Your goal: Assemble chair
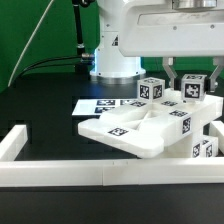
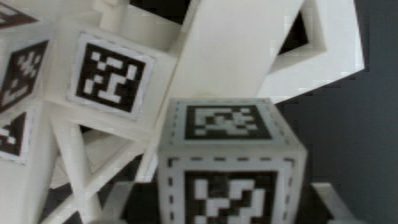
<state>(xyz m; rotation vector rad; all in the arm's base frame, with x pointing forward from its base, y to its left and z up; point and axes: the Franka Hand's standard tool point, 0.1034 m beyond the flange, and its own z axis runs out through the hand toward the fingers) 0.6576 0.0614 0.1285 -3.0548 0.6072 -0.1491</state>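
We see the chair parts (image 1: 150, 120) piled together on the black bench (image 1: 40, 95), just inside the long white border rail (image 1: 60, 173) that runs along the bench's near edge and turns up the exterior view's left side. Taking that rail as our landmark, the flat seat panel (image 1: 125, 128) lies closest to it, tilted, with one tag facing up. Beyond the panel, farther from the rail, two small tagged blocks (image 1: 152, 89) stand raised above the heap, one beside the other. Another tagged piece (image 1: 204, 149) sits low toward the rail's far right end in the exterior view.

The hand (image 1: 181, 80) hangs over the heap, on the far side of it from the rail, its two fingers (image 1: 171, 72) pointing down on either side of the right-hand block (image 1: 192, 88). They press on it from both sides.

In the wrist view a tagged block (image 2: 222, 160) fills the middle, with a barred frame (image 2: 107, 90) leaning beside it.

The marker board (image 1: 100, 105) lies flat on the bench beyond the heap, well back from the rail, in front of the arm's white base (image 1: 115, 55).
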